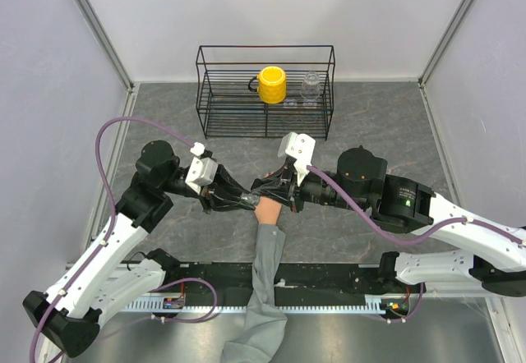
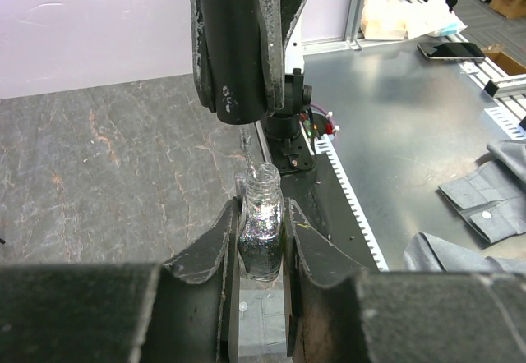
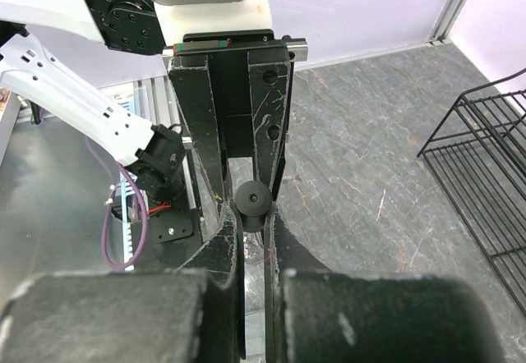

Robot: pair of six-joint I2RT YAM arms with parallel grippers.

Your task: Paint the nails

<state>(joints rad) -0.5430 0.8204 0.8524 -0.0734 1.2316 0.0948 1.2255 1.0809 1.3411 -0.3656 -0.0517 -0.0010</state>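
The peach mannequin hand [image 1: 267, 213] lies palm-down at table centre, its grey sleeve [image 1: 266, 281] trailing toward the near edge. Its fingertips and nails are partly hidden under the two grippers, which meet above them. My left gripper [image 1: 237, 201] [image 2: 261, 219] is shut on an open glass bottle of glittery polish [image 2: 261, 232], held upright. My right gripper [image 1: 278, 189] [image 3: 251, 215] is shut on the black brush cap [image 3: 251, 203]. In the left wrist view the cap [image 2: 234, 51] hangs just above the bottle mouth, its thin brush stem [image 2: 245, 145] reaching down to the neck.
A black wire rack [image 1: 265, 121] stands at the back holding a yellow mug [image 1: 272, 84] and a clear glass jar [image 1: 311, 86]. A black rail [image 1: 329, 277] with a white ruler strip runs along the near edge. Folded grey cloth [image 2: 485, 207] lies on the metal bench.
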